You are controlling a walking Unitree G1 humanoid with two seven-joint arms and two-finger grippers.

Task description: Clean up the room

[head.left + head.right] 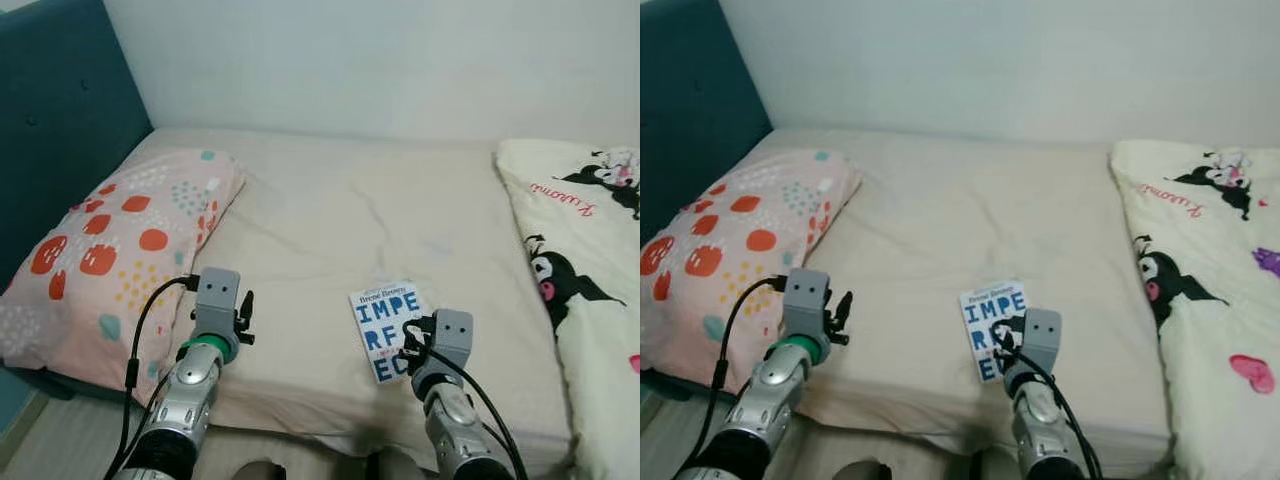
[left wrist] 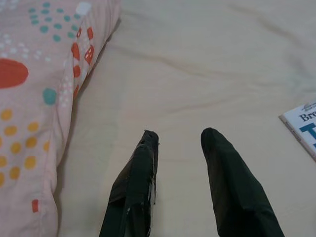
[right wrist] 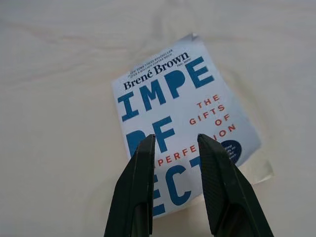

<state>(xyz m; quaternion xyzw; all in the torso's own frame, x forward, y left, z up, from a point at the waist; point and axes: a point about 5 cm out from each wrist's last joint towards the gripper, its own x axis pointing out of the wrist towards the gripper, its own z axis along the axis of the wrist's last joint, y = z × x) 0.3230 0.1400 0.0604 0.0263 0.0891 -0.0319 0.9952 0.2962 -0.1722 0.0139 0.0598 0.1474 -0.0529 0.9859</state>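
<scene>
The book (image 3: 185,123) lay flat on the bed (image 1: 330,210), near its front edge, not yet lifted. My right gripper (image 3: 175,139) hovered over its cover with fingers narrowly parted, holding nothing. My left gripper (image 2: 180,136) waited open beside the pillow (image 1: 120,250). I judged tidying barely begun.

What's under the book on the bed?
The book lies flat on the beige bed sheet, right hand hovering over its cover. Anything tucked beneath the book is covered and cannot be seen.
</scene>
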